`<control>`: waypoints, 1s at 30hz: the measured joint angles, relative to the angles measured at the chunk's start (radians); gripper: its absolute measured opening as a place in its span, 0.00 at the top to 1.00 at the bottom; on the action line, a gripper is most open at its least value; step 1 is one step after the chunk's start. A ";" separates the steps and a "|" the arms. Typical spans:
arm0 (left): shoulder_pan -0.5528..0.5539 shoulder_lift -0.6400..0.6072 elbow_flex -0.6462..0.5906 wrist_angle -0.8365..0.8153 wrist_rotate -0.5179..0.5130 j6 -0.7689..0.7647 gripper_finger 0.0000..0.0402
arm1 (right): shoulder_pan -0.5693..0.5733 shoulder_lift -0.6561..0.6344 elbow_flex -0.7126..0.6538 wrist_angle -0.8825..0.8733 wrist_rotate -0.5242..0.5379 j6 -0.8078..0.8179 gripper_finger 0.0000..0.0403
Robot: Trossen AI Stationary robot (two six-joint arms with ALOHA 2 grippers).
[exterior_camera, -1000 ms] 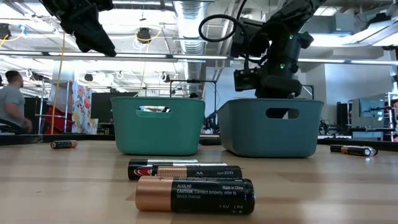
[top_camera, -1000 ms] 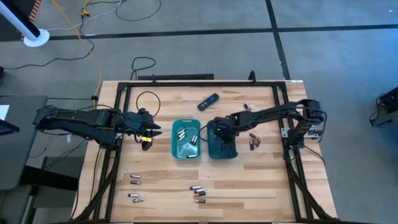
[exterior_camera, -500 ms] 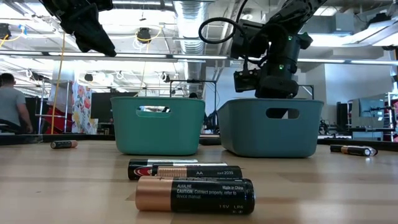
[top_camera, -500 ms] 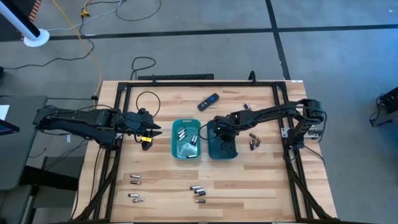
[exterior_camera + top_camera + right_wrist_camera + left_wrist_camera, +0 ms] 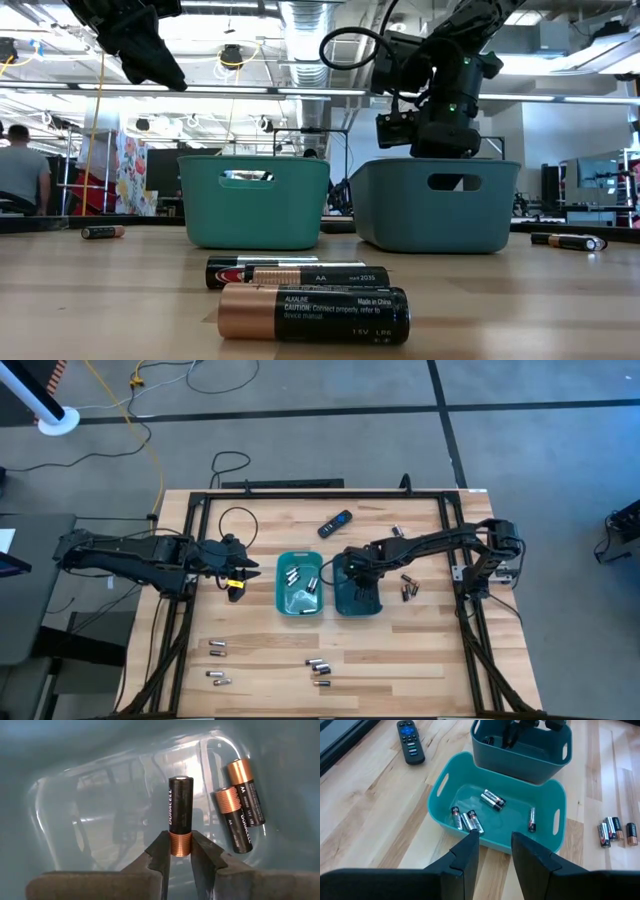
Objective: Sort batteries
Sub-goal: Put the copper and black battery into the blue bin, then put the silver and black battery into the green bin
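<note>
Spanning pale wood table (image 5: pixel 380 660), black frame; grey floor (image 5: pixel 330 440) beyond.

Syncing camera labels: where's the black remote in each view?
High view: remote on the wood behind the two teal trays, near the table's far edge.
Low view: not visible.
Left wrist view: remote in the upper left corner, beside the lighter teal tray.
Right wrist view: not in it.
Shared landmark: lighter teal tray.
</note>
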 joint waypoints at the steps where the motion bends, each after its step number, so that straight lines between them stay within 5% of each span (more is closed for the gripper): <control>1: 0.000 0.000 0.000 0.000 0.000 0.000 0.72 | -0.002 0.000 0.000 -0.001 0.000 0.000 0.80; 14: 0.000 0.000 0.000 0.000 0.000 0.000 0.72 | -0.005 0.000 0.000 -0.003 0.000 0.000 0.79; 26: 0.000 0.000 0.000 0.000 0.000 0.000 0.72 | -0.006 0.000 0.002 -0.004 0.000 0.015 0.55; 30: 0.000 0.000 0.000 0.000 0.000 0.000 0.72 | -0.018 0.000 0.088 -0.136 0.000 0.016 0.52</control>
